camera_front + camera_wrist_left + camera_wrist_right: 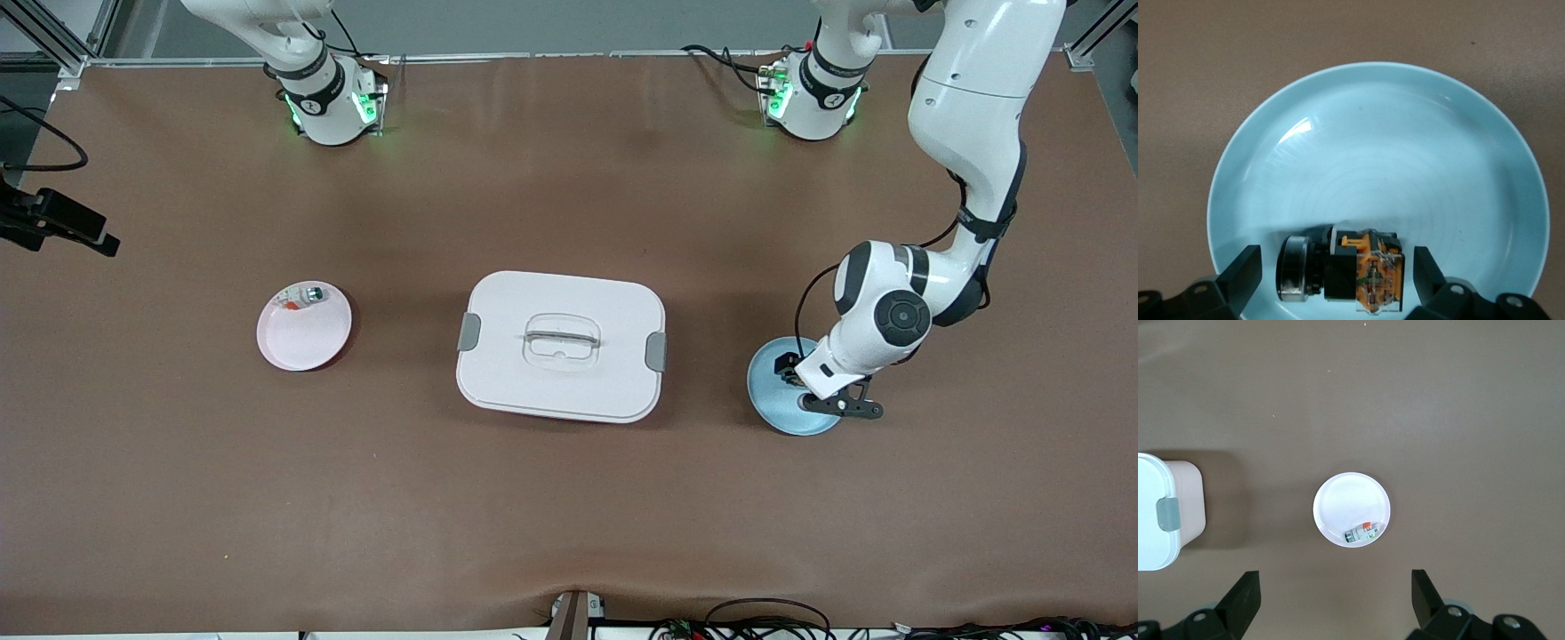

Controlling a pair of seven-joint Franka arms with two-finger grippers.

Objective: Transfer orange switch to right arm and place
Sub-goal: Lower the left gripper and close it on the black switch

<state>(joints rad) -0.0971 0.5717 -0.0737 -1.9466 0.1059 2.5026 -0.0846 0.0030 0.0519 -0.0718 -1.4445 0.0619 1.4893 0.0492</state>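
The orange switch (1365, 273), a small black block with an orange-tan body and a silver round cap, lies on its side in the blue plate (1405, 153). That plate (782, 418) sits toward the left arm's end of the table. My left gripper (1337, 268) is low over the plate (794, 373), open, one finger on each side of the switch and neither touching it. My right gripper (1335, 587) is open and holds nothing, high over bare table beside the pink plate (1345, 500). In the front view the left arm and the right arm's base (324, 98) show.
The pink plate (302, 342), toward the right arm's end, holds a whitish-silver part (307, 296) with red and green bits. A white lidded box (560, 347) with grey clips and a clear handle stands mid-table between the two plates. Brown table mat surrounds them.
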